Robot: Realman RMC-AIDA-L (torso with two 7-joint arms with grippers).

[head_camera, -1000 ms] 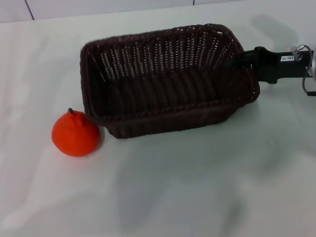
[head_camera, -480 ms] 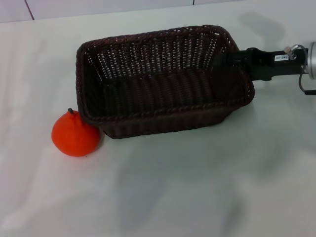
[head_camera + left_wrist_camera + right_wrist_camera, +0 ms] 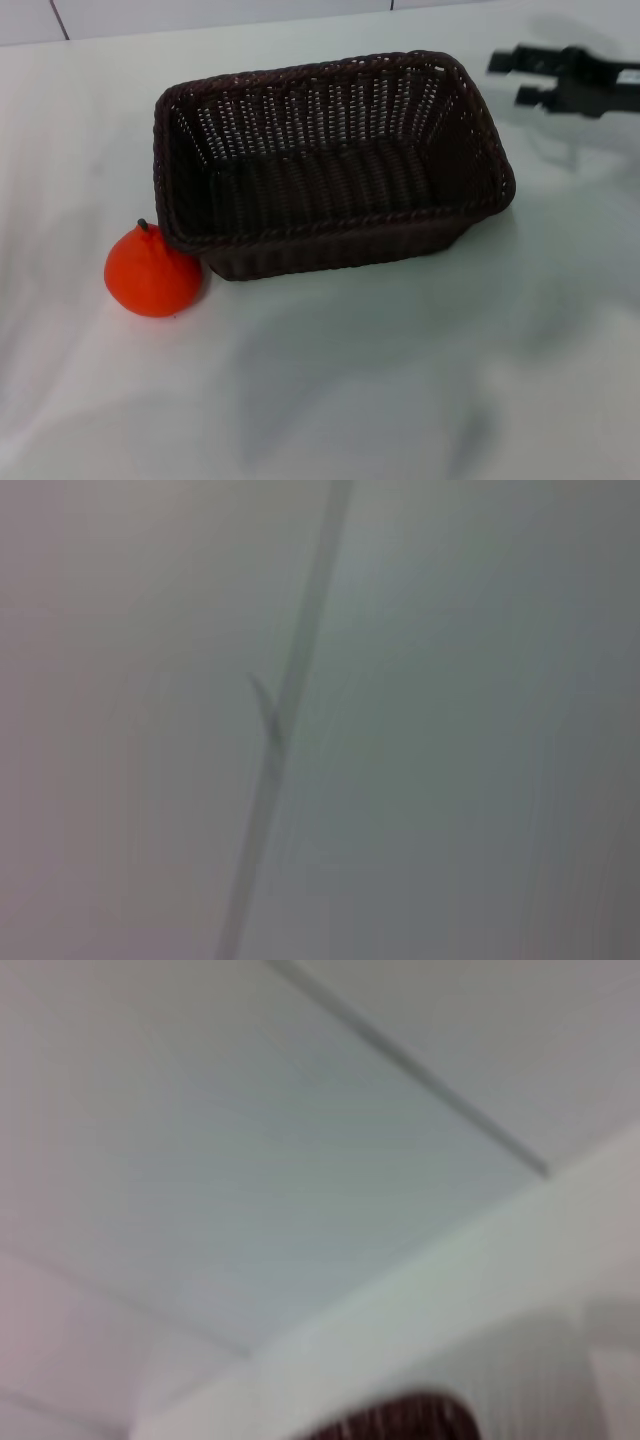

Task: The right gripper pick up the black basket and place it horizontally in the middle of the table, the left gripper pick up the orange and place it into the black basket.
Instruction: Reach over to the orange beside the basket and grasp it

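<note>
The black basket (image 3: 330,165) rests flat on the white table (image 3: 400,380), long side across, near the middle. A sliver of its rim also shows in the right wrist view (image 3: 400,1422). The orange (image 3: 153,271) sits on the table touching the basket's front left corner. My right gripper (image 3: 512,78) is open and empty, hovering to the right of the basket and clear of its rim. My left gripper is out of view in every frame.
A wall with tile seams (image 3: 60,20) runs behind the table's far edge. The left wrist view shows only a blurred grey surface with a seam (image 3: 285,720). The table's front half holds no objects.
My right gripper has let go of the basket's right rim, opened, and drawn back to the right and upward. The basket settled flat and stays put. The orange has not moved.
</note>
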